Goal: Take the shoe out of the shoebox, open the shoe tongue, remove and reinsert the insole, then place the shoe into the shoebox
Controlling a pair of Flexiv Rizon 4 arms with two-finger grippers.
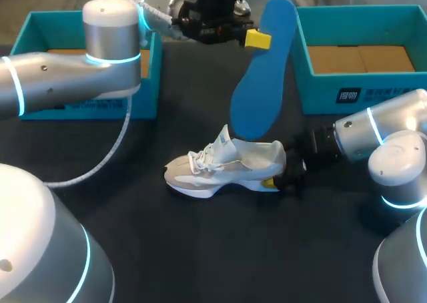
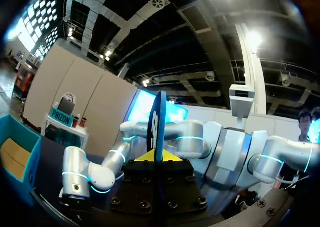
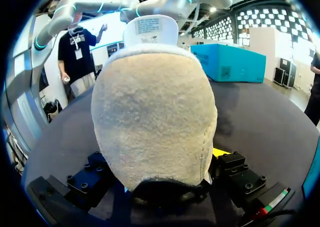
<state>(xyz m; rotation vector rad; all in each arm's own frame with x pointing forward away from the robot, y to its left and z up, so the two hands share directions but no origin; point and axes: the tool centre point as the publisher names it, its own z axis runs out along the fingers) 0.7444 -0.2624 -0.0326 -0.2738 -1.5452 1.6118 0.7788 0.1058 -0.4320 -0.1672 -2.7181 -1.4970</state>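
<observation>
Table (image 1: 200, 249), dark top, carries everything. Left arm (image 1: 67, 76) comes in over the far left side and reaches past the middle along the far edge. Right arm (image 1: 393, 136) lies low at the right edge.

Left shoebox half (image 1: 150, 83), teal with a cardboard floor, sits at the far left corner. Right shoebox half (image 1: 320, 89), the same colour, sits at the far right corner. Both are well apart from the shoe.

Shoe (image 1: 227, 166), pale beige and white, stands upright on its sole at the table's middle, outside both halves, toe toward the left edge and heel toward the right edge.

Insole (image 1: 263, 76), blue, is up in the air, tilted, its lower end just above the shoe's opening, its upper end near the far edge.

Left gripper (image 1: 257, 39) is clamped on the insole; in the left wrist view the insole stands edge-on between the fingers.

Right gripper (image 1: 270, 183) is at the heel. The right wrist view shows the heel filling the space between the fingers, pressed from both sides.
</observation>
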